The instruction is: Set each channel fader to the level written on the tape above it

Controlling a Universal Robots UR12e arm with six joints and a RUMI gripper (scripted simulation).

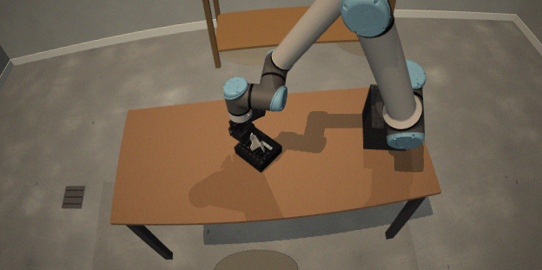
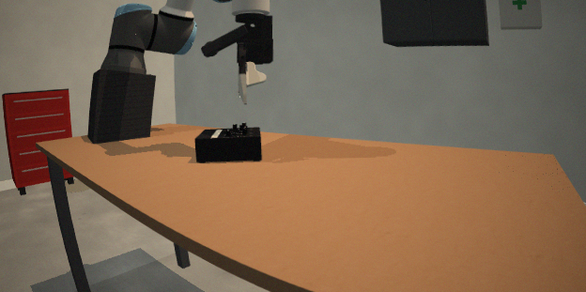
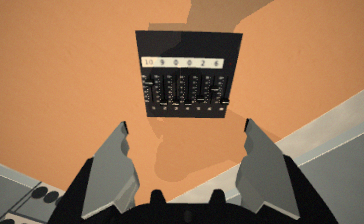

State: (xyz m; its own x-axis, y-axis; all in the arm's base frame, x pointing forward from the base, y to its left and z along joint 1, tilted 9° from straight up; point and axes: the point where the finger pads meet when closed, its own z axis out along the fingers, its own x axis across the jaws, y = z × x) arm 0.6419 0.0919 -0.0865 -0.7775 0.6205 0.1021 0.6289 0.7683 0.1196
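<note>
End effector (image 3: 185, 131) spread wide, empty, hanging above lighting desk (image 3: 188, 75). Desk sits on table (image 2: 376, 187), squared to wrist view. Tape (image 3: 182, 62) appears to read 10, 9, 0, 0, 2, 6. Risks: faders (image 3: 185, 92) closely packed, wide fingers may nudge neighbour or master; which slot is master, cannot tell.

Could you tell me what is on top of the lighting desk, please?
On the lighting desk: a white tape strip marked 10 9 0 0 2 6, above seven sliders. The open gripper hangs above, covering nothing.
</note>
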